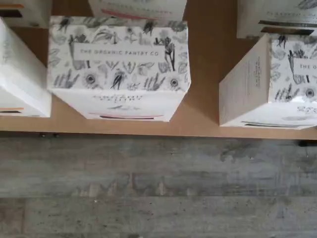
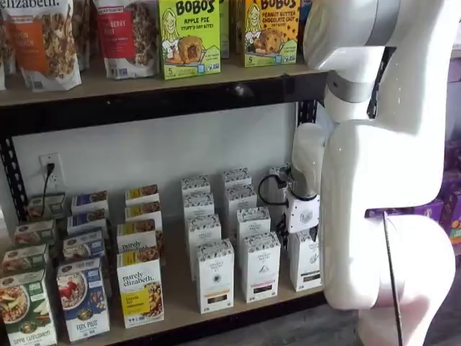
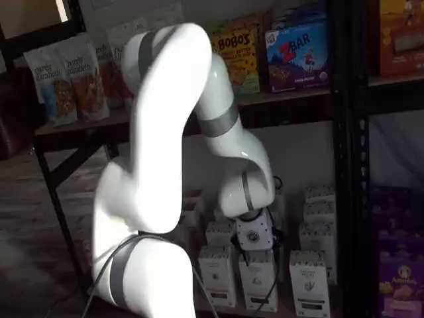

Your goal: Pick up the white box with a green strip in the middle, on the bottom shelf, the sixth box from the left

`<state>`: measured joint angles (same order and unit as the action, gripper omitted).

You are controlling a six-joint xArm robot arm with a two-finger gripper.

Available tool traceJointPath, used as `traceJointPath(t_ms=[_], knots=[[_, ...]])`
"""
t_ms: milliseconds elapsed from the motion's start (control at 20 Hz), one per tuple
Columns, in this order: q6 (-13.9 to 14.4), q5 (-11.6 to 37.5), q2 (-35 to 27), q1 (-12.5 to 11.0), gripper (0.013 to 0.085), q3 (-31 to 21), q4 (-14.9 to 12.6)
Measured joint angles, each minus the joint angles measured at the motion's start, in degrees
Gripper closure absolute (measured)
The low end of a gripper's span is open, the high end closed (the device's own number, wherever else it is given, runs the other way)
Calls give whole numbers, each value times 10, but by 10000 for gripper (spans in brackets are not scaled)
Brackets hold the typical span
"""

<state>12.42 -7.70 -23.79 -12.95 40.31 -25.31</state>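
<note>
The white box (image 2: 307,261) stands at the right end of the front row on the bottom shelf (image 2: 177,301). It has a speckled top and a dark band low on its front. In the wrist view it (image 1: 293,79) is partly cut off at the picture's edge, on the pale board (image 1: 208,74). It also shows in a shelf view (image 3: 309,281). My gripper (image 2: 302,232) hangs just above the front row of white boxes. In a shelf view it (image 3: 255,255) seems to be over the neighbouring box (image 3: 259,279). Its fingers are too dark to read.
A like white box with a pink strip (image 1: 119,64) fills the middle of the wrist view, and another with an orange strip (image 1: 17,74) is beside it. More white boxes (image 2: 238,198) stand behind. Granola boxes (image 2: 140,287) stand to the left. A black upright (image 3: 351,199) stands to the right.
</note>
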Motion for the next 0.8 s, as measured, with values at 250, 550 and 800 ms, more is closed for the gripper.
traceJointPath(t_ms=[250, 550, 800], knots=[[-4, -10, -67, -15, 130, 76, -11], [-82, -17, -129, -31, 130, 158, 51], [-102, -36, -163, -42, 130, 205, 61]])
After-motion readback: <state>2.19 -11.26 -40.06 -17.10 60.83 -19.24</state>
